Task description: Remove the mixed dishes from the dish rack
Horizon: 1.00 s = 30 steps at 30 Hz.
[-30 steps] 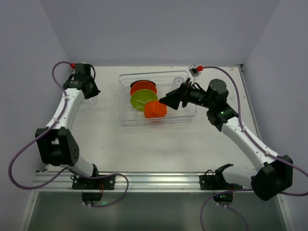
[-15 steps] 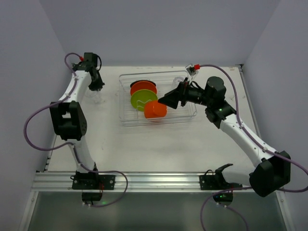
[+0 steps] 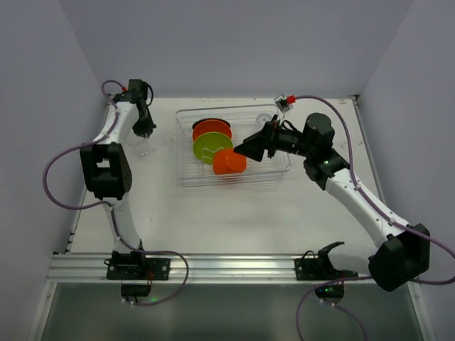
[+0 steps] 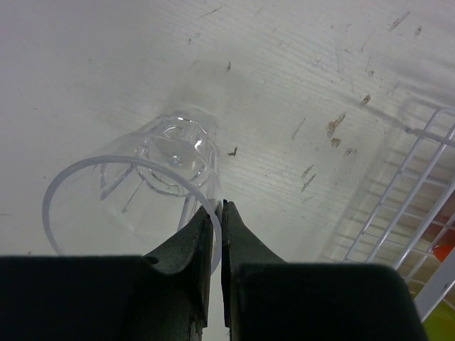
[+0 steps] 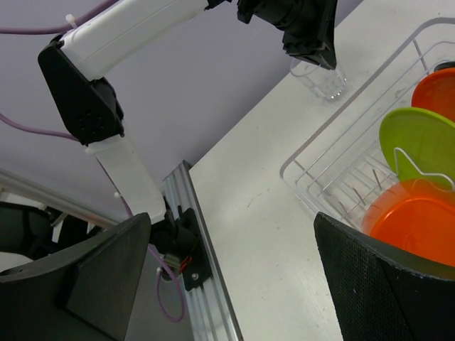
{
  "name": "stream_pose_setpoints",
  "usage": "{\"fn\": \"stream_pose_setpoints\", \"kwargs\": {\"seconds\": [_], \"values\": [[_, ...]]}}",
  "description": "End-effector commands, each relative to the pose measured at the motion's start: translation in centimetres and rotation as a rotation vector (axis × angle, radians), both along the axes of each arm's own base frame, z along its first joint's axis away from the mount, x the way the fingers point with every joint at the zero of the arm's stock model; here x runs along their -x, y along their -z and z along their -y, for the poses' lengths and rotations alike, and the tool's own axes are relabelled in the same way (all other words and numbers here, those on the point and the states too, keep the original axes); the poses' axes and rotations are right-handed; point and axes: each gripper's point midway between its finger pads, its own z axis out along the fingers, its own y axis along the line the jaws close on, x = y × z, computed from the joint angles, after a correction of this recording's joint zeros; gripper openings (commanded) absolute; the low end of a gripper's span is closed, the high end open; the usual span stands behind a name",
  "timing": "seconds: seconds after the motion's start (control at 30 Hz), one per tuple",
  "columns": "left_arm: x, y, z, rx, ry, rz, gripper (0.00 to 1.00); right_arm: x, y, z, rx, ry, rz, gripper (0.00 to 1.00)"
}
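Across the middle of the tabletop (image 3: 234, 220), seen from above with 12 o'clock at the far wall, you have the dish rack (image 3: 266, 172), its long side running 9 to 3. The right arm (image 3: 355, 195) reaches over it from 3 o'clock. The left arm (image 3: 106, 167) is folded up well outside it, off toward 9 o'clock.

Inside the rack, toward its 9 o'clock end, an orange plate (image 3: 211, 129) and a lime green plate (image 3: 210, 147) stand on edge, one behind the other. The orange cup (image 3: 229, 163) sits just nearer you, at their 5 o'clock. A second glass (image 3: 264, 119) shows only faintly at the rack's far side. One clear glass cup (image 3: 143, 146) is already out, upright on the tabletop, well apart from the rack at 9 o'clock.

The left jaws are clenched to a thin slit right on that cup's rim, and I judge they are pinching its wall. The right jaws are spread wide and carry nothing. The orange cup lies at their 9 o'clock; you cannot tell whether the tips touch it or how far they are from it. It shows you a round face, so its long axis seems tipped toward the near edge and not along the rack. Your right arm is much the nearer, so the cup looks like its job. The jaws will need to straddle the cup across that axis before you close.
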Motion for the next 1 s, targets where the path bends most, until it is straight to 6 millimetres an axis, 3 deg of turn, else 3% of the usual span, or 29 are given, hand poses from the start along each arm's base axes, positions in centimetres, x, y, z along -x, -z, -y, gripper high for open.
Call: {"fn": "stream_pose_setpoints", "kwargs": {"seconds": [0.0,0.13,0.37,0.57,0.7,0.97], "values": [[-0.4,0.1,-0.4,-0.020,0.011,0.002,0.00,1.0,-1.5,0.3,-0.009,-0.021,0.052,0.99],[-0.4,1.0,-0.2,-0.013,0.018,-0.015,0.04,1.0,-1.2,0.5,-0.004,-0.011,0.050,0.99],[-0.3,2.3,-0.2,-0.010,0.012,-0.039,0.02,1.0,-0.9,0.4,-0.002,-0.014,0.045,0.99],[-0.3,3.1,0.1,0.005,0.024,-0.056,0.07,0.9,-0.9,0.4,-0.005,-0.017,0.048,0.99],[-0.4,3.0,0.1,0.005,0.025,-0.055,0.23,0.9,-0.8,0.4,-0.004,-0.015,0.045,0.99],[-0.1,2.1,-0.2,-0.015,0.025,-0.055,0.32,0.9,-0.8,0.4,-0.002,-0.017,0.044,0.99]]}}
